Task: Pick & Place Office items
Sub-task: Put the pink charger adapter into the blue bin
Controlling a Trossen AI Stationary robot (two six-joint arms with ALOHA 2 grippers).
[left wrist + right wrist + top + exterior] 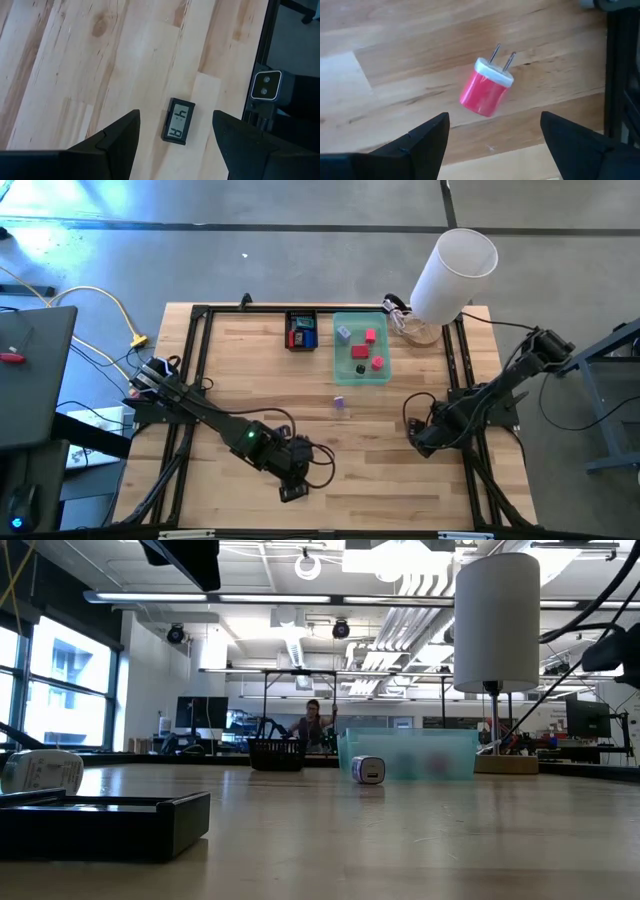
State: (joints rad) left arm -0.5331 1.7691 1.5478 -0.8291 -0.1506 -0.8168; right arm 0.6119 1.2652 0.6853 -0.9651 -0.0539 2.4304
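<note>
Claws both hang wide open, holding nothing. Right claw is above a pink plug lying on the counter, off the teal tray; drop straight, pinch its body. Left claw straddles a small black display.

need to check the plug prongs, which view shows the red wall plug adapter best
The right wrist view: the red plug adapter lies on its side on the wood, both prongs clear, ahead of the open right pincer. The high view hides it under the right arm; the low and left wrist views do not show it.
</note>
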